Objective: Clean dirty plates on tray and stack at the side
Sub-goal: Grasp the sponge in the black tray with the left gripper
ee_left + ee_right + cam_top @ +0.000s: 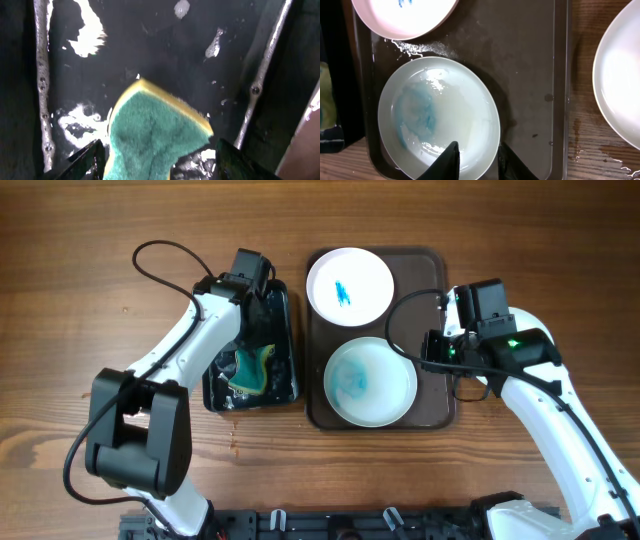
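One glossy round plate point(440, 120) beside open right gripper point(477, 147); left gripper point(158, 145) spread astride sponge point(150, 117).

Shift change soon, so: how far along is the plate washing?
Done: one plain white plate sits on the table beside the tray. In hand: right pincer is open at the rim of the half-scrubbed lower plate; left pincer flanks the sponge in the basin. Left: the blue-smeared upper plate, then stacking.

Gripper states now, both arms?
Left gripper: jaws around the sponge, grip cannot be told.
Right gripper: partly open at the rim of the wet plate.
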